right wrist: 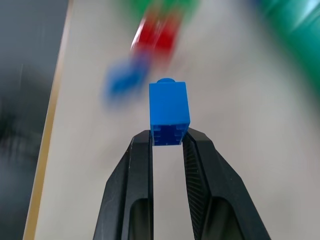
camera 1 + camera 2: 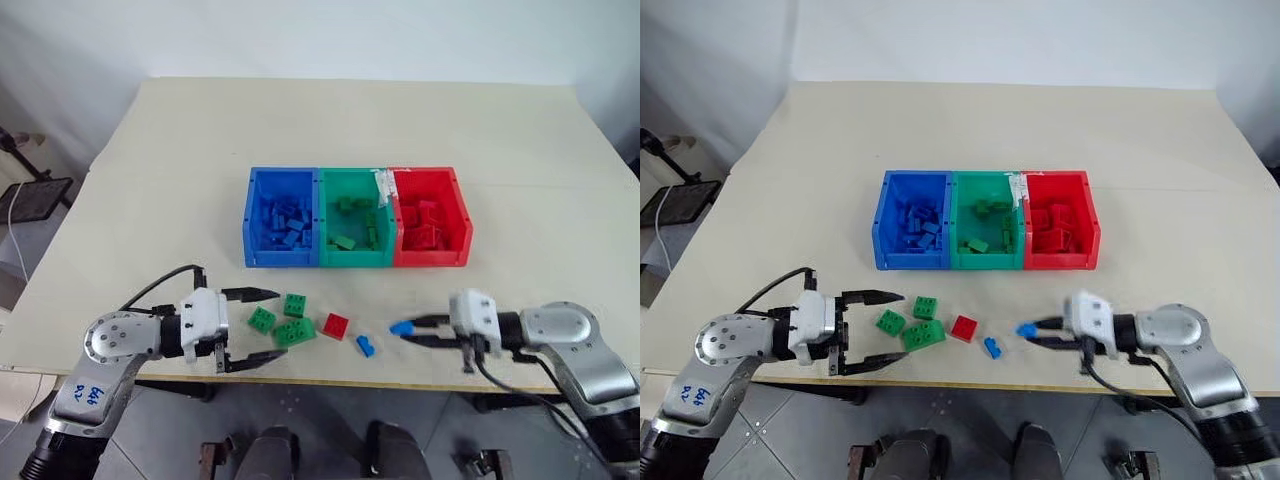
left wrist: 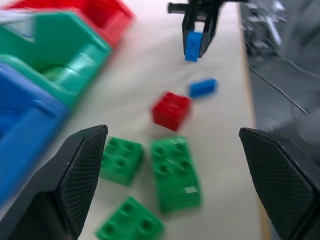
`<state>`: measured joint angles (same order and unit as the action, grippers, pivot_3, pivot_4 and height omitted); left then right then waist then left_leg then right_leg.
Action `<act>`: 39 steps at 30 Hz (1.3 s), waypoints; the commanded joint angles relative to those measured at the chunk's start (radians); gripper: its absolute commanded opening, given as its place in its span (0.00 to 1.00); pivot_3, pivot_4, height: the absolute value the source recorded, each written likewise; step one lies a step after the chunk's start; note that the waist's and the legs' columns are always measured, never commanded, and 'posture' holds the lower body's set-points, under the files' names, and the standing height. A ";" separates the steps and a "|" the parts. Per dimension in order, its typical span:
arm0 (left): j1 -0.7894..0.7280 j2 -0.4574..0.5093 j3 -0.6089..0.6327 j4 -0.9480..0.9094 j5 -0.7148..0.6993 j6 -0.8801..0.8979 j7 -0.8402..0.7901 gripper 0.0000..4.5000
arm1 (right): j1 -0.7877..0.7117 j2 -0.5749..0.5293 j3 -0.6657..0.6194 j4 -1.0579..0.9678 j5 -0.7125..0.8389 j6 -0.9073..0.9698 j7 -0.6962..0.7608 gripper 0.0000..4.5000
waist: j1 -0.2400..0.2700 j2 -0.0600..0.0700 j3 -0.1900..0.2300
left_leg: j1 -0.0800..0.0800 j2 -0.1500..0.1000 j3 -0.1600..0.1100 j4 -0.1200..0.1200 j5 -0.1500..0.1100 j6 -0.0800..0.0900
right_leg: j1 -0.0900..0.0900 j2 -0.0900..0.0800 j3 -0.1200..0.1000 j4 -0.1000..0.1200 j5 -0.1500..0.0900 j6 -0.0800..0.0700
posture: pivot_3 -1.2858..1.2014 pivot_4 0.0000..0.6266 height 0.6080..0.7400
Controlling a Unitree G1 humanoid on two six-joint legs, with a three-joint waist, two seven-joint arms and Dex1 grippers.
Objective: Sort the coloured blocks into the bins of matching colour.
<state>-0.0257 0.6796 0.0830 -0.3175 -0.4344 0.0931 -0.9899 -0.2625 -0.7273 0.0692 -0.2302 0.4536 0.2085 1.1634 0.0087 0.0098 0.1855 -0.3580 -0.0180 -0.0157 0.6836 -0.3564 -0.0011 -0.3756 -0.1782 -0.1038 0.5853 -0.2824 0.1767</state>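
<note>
Right wrist view: a small blue block (image 1: pixel 169 111) is pinched at the tips of the right claw (image 1: pixel 169 140), above the desk (image 2: pixel 150 180). Left claw (image 2: pixel 262 325) is spread wide, empty, beside three green blocks (image 2: pixel 281 320). Red block (image 2: pixel 336 325) & another blue block (image 2: pixel 365 346) lie between claws. Blue/green/red bins (image 2: pixel 356 261) sit further back.

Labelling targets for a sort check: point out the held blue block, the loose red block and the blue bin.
held blue block (image 1: pixel 169 110), right wrist view, its facing side.
red block (image 2: pixel 336 325), left eye view, studded top.
blue bin (image 2: pixel 280 262), left eye view, near wall.
</note>
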 commanded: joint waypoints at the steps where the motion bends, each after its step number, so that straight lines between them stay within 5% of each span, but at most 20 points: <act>1: 0.061 -0.006 0.096 -0.039 -0.024 0.010 0.063 1.00 | -0.132 0.063 0.007 -0.088 0.106 0.162 -0.080 0.10 | -0.008 0.000 0.000 | 0.000 0.001 -0.001 0.000 0.000 -0.001 | 0.000 0.001 0.000 0.001 0.000 0.000 | 0.52 0.24 1.00; 14: 0.297 -0.039 0.308 -0.101 -0.028 -0.007 0.167 1.00 | -0.643 0.495 0.206 0.411 -0.231 0.120 -0.392 0.10 | -0.013 0.000 0.000 | -0.002 0.001 0.001 -0.001 -0.002 -0.002 | -0.006 0.002 -0.001 0.005 0.000 -0.001 | 0.52 0.24 1.00; 21: 0.271 -0.032 0.271 -0.146 -0.026 0.020 0.176 1.00 | -0.625 0.498 0.196 0.402 -0.243 0.113 -0.358 0.64 | -0.020 0.000 0.000 | -0.003 0.001 0.002 -0.001 -0.002 -0.003 | -0.008 0.002 -0.002 0.006 0.000 -0.001 | 0.52 0.24 1.00; 26: 0.164 -0.012 0.201 -0.158 -0.063 0.086 0.145 1.00 | -0.485 0.365 0.131 0.220 -0.175 0.074 -0.228 1.00 | -0.011 0.000 0.000 | -0.005 0.002 0.002 -0.001 -0.002 -0.003 | -0.010 0.003 -0.002 0.006 0.000 -0.001 | 0.52 0.24 1.00; 34: -0.082 0.026 0.004 -0.006 0.009 0.023 -0.033 1.00 | -0.044 0.108 -0.123 -0.052 0.023 -0.078 0.002 1.00 | -0.010 -0.001 0.000 | -0.010 0.002 0.005 0.000 -0.002 -0.003 | -0.014 0.003 -0.002 0.005 0.000 -0.001 | 0.52 0.24 1.00; 39: -0.225 0.015 -0.113 0.119 0.062 -0.051 -0.147 1.00 | 0.282 -0.077 -0.308 0.047 -0.049 -0.293 0.145 1.00 | 0.005 -0.001 -0.001 | -0.010 0.002 0.010 0.000 -0.002 -0.002 | -0.014 0.003 -0.001 0.005 0.000 -0.001 | 0.52 0.24 1.00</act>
<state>-0.2344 0.6927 -0.0088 -0.2084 -0.3884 0.0800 -1.1046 -0.0046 -0.7846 -0.1804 -0.1886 0.4076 -0.0127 1.2635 0.0134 0.0086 0.1850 -0.3675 -0.0158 -0.0048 0.6840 -0.3583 -0.0024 -0.3898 -0.1757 -0.1050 0.5892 -0.2819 0.1754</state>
